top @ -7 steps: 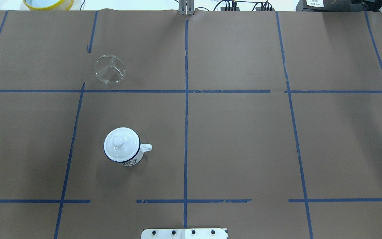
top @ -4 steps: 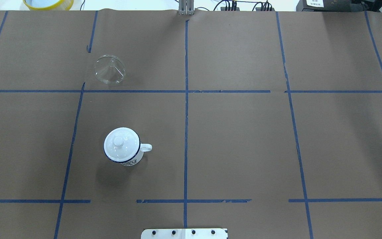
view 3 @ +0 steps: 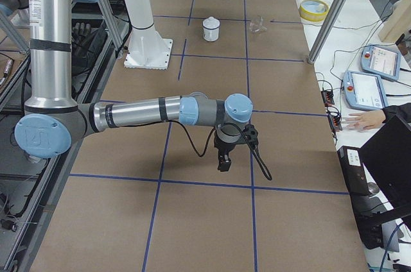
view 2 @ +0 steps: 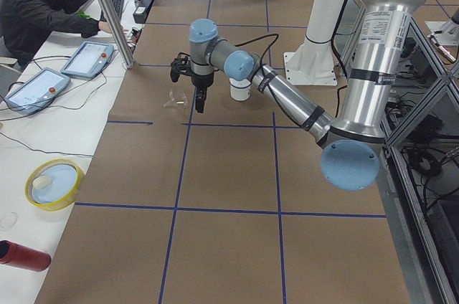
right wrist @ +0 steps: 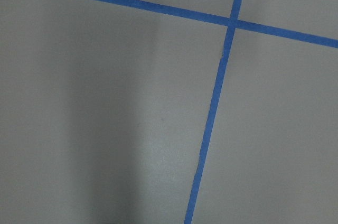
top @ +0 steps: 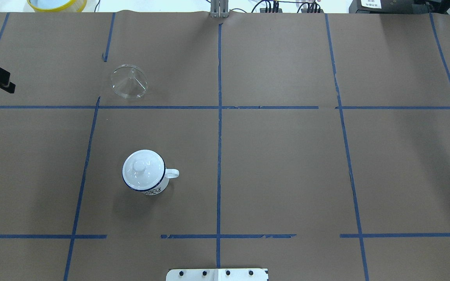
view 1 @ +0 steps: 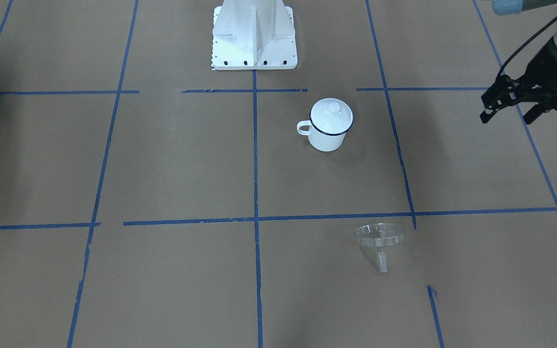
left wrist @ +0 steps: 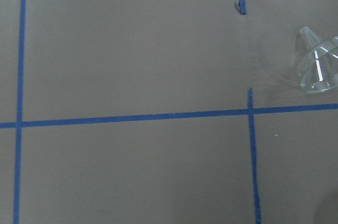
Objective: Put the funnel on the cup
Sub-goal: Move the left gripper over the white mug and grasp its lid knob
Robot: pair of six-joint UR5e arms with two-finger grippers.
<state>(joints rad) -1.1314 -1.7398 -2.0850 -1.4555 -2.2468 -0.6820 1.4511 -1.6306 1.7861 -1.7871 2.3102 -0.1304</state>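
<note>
White cup (top: 145, 176) (navy rim), clear funnel (top: 128, 81), brown blue-gridded table (top: 287, 156)

The cup (top: 143, 171) is a white enamel mug with a dark blue rim and a dark pattern on its wall. It stands upright on the surface (top: 287, 164), out from the robot's base plate (top: 217, 274) and to its left. Its knobbed lid (top: 141, 168) is on, and its handle points to the robot's right. The funnel (top: 129, 81) is clear. It lies tipped on its side, farther out from the base plate on the same left side, its spout pointing away.
</note>
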